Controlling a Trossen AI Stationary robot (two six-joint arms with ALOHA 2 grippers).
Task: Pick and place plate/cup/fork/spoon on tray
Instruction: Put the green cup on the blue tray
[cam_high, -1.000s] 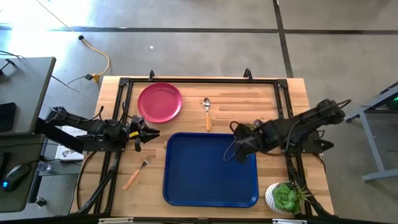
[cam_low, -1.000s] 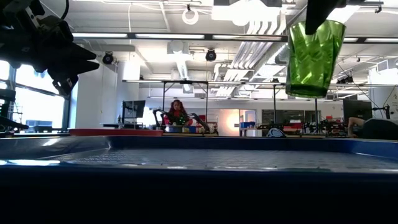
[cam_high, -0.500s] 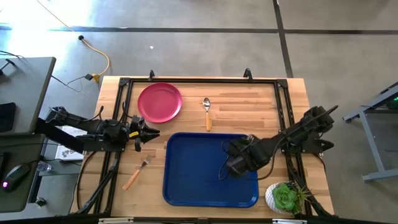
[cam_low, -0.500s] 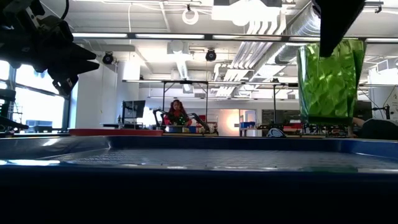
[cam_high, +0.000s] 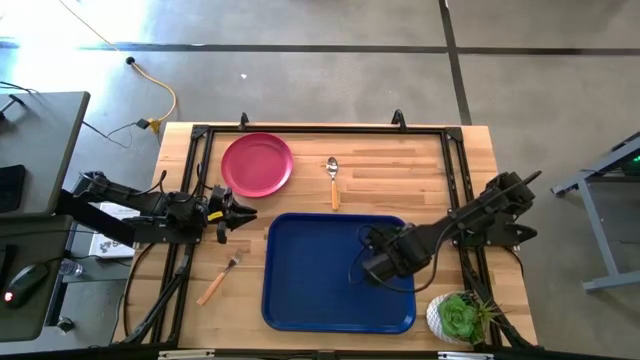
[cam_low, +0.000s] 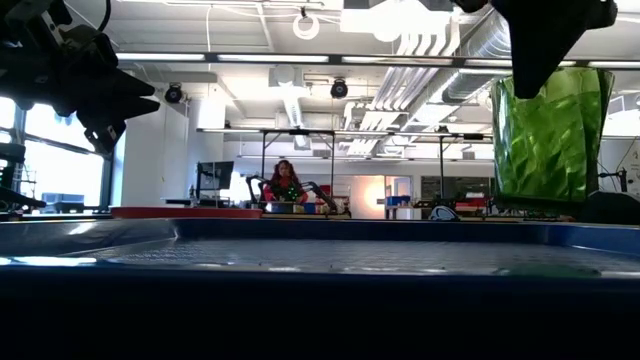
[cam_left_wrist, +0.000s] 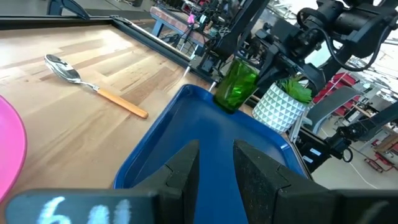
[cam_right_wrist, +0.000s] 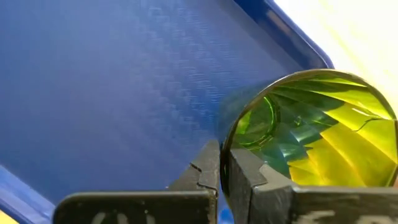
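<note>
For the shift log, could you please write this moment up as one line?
right pincer: shut on cup rim, over tray | left pincer: idle beside tray | plate, spoon, fork: on table

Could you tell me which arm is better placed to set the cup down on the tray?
The right: its gripper already pinches the cup over the tray.

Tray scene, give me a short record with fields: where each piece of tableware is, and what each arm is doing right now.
tray: bare, middle of table near its front edge
cup: green, held by right gripper over the tray's right part; whether it touches the floor is unclear
plate: on the wood, beyond the tray's left corner
spoon: on the wood, just beyond the tray
fork: on the wood, left of the tray
left gripper: waiting left of the tray, jaws slightly apart, empty
</note>
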